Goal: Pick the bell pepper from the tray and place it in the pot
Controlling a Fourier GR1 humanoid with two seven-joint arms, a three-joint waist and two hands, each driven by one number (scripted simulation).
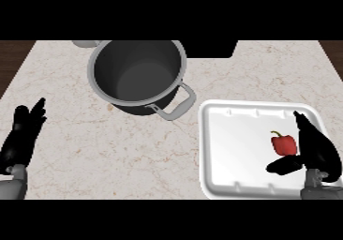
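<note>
A small red bell pepper point(283, 144) with a green stem lies in the right part of the white tray point(233, 140). My right hand point(316, 147) is over the tray just right of the pepper, fingers straight and pointing away, thumb point(283, 165) spread out below the pepper; it is open and not curled round the pepper. The grey pot point(136, 75) with two loop handles stands at the back centre-left, and nothing shows inside it. My left hand point(20, 136) rests open at the left edge, fingers up.
A pot handle point(180, 104) sticks out toward the tray's upper left corner. A dark recess point(210, 48) sits at the counter's back edge. Bare marble counter point(119, 150) lies between my left hand and the tray.
</note>
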